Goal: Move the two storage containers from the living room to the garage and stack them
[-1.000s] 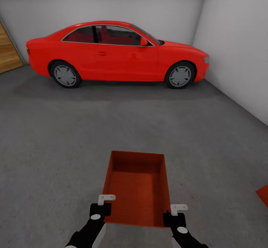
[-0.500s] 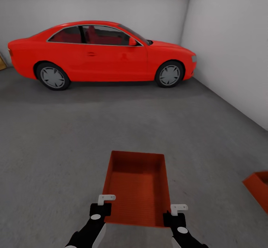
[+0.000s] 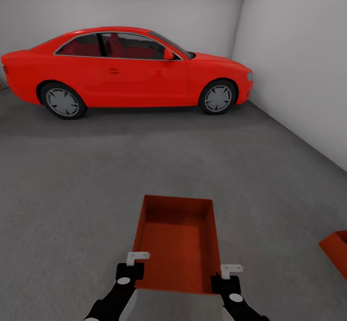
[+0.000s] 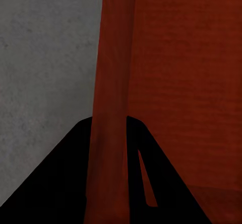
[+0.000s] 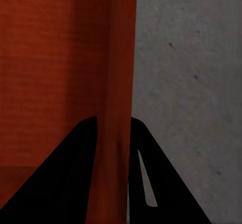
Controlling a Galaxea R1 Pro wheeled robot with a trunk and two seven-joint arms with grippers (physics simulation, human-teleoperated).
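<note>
Clamping the carried storage container (image 3: 177, 241), left gripper (image 3: 131, 266) and right gripper (image 3: 225, 276) pinch its side walls.

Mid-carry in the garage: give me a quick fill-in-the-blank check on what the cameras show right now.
1. The orange-red open storage container is held by ____ grippers, left gripper and right gripper.
2. Each gripper's fingers pinch one of the container's thin side ____.
3. The glossy red coupe car is parked against the back ____.
4. A second orange-red container sits on the dark grey concrete floor at the robot's ____ side.

Missing words: both; walls; wall; right
</note>
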